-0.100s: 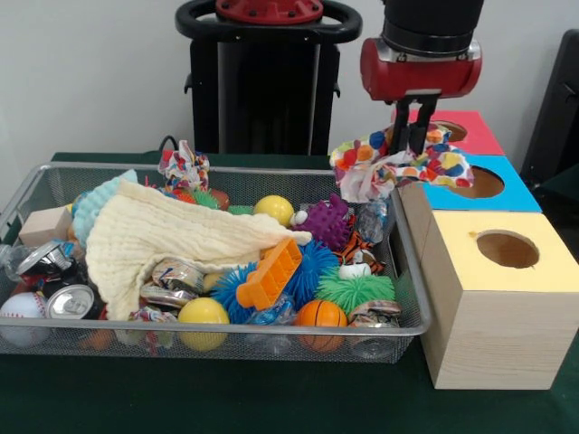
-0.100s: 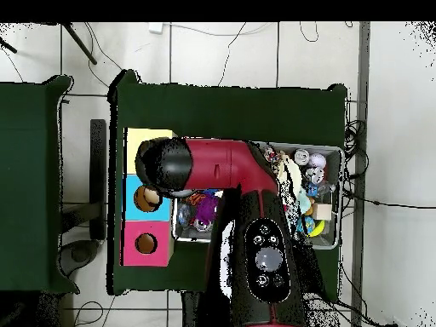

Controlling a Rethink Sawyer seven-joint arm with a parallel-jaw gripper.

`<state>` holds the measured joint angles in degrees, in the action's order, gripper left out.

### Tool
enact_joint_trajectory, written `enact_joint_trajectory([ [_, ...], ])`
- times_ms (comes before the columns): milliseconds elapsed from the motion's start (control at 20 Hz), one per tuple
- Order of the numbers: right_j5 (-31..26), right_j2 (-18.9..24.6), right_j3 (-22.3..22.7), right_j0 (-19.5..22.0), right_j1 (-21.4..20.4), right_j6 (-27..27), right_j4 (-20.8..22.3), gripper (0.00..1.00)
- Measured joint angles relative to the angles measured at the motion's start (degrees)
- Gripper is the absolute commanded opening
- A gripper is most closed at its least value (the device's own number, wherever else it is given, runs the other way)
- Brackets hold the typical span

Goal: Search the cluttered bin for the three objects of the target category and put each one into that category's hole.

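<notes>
The gripper (image 1: 414, 136) is closed on a polka-dot cloth (image 1: 398, 165), which hangs from it above the bin's (image 1: 412, 312) end nearest the boxes. The blue box's hole (image 1: 477, 183) lies just beside the cloth, on the side away from the bin; a short sideways carry should align them

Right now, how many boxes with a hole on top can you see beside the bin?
3, in a row beside the bin: a yellow box nearest the camera, a blue box behind it, and a red box farthest back, partly hidden by the hand.
</notes>
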<state>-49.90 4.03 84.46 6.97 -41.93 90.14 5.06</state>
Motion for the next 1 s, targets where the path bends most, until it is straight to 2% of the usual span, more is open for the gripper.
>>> enact_joint_trajectory([
  [1000,0.00,-0.49,-5.35,-5.45,2.70,0.04,-1.93,0.00],
])
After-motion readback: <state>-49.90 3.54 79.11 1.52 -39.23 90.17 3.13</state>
